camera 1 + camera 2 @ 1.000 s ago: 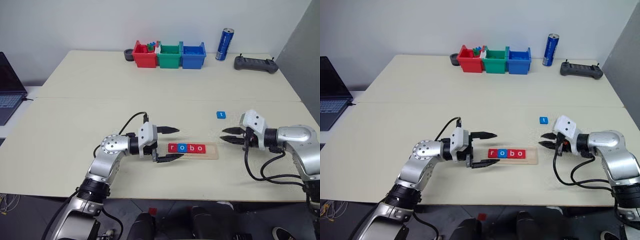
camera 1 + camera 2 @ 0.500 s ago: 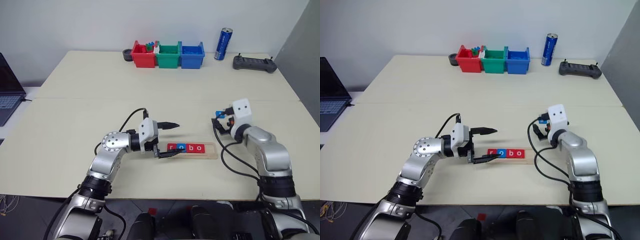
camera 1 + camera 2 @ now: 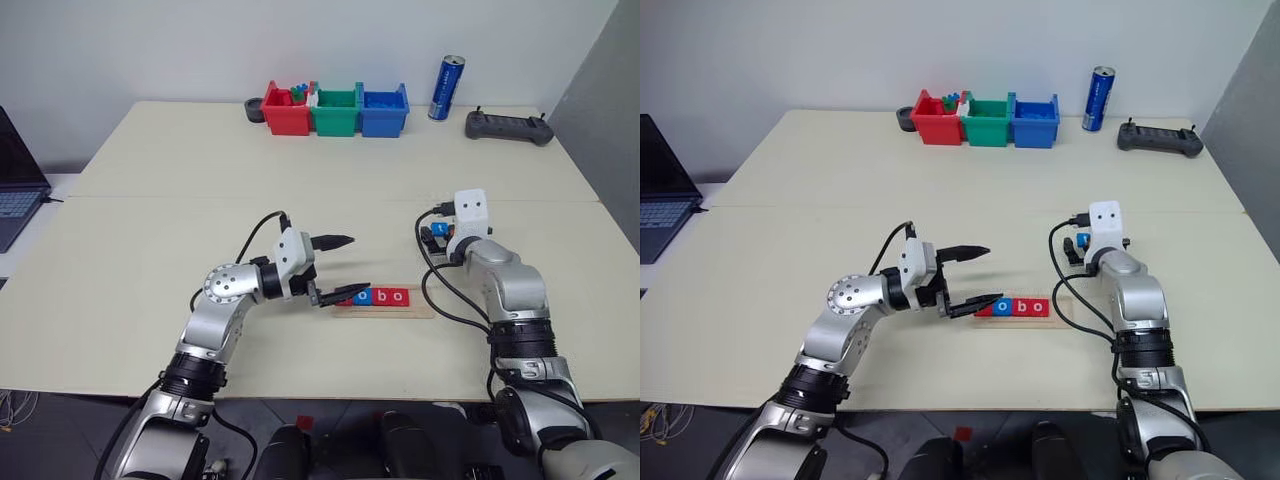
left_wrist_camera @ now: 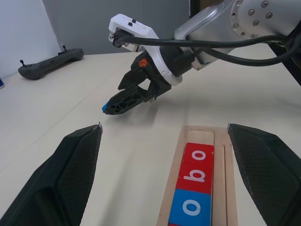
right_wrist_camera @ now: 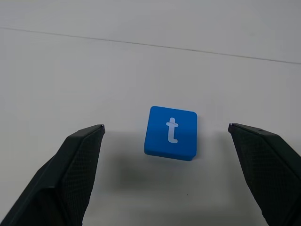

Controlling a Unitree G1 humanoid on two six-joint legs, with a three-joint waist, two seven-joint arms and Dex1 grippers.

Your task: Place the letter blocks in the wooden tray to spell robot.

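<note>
Right gripper (image 5: 164, 176) jaws wide, blue t block (image 5: 171, 132) flat on table between them, apart from wooden tray (image 4: 221, 165); lower squarely and pinch its side edges evenly.

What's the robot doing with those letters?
It's spelling "robot" with letter blocks. Four tiles already sit in the wooden tray, reading r, o, b, o. The last one, the blue t block, lies flat on the table beyond the tray's right end. The right gripper is open with the t between its fingers, not yet touching it. The left gripper is open too, at the tray's left end.
</note>
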